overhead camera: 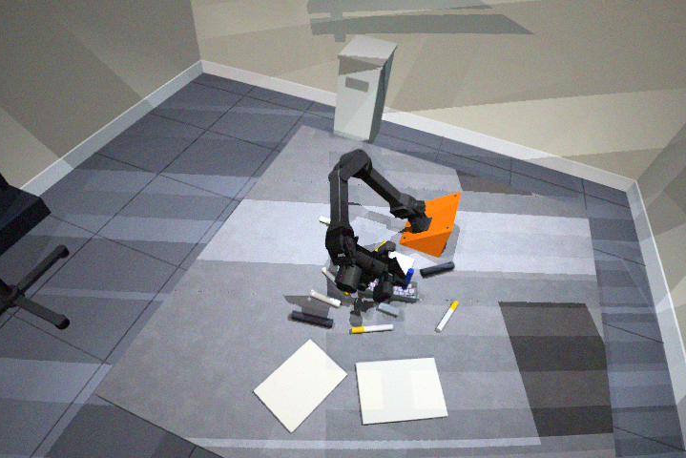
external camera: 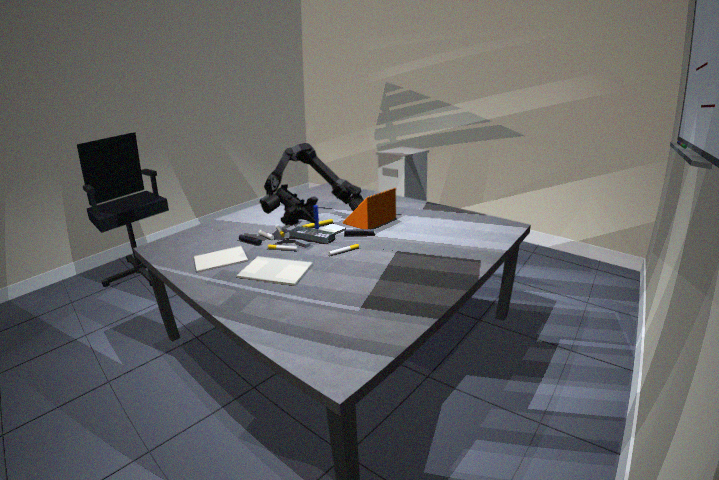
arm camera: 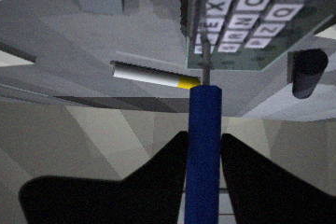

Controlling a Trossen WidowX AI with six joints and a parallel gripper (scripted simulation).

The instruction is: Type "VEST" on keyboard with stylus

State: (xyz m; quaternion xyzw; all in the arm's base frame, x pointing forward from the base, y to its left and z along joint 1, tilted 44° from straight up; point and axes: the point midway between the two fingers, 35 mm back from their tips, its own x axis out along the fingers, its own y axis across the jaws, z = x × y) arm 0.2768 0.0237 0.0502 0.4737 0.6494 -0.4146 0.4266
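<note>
My gripper is shut on the blue stylus, which stands upright with its thin grey tip pointing down. The keyboard is dark green-grey with white lettered keys and lies below the stylus. In the wrist view, the tip overlaps the edge column of keys, between the E key and the end key, whose letter is partly covered. I cannot tell whether the tip touches a key. The arm hides part of the keyboard in the top view. V and T are not readable.
An orange wedge stands behind the keyboard. A black cylinder and a yellow-capped white marker lie nearby. A grey block lies in front, with another marker and two pale sheets beyond.
</note>
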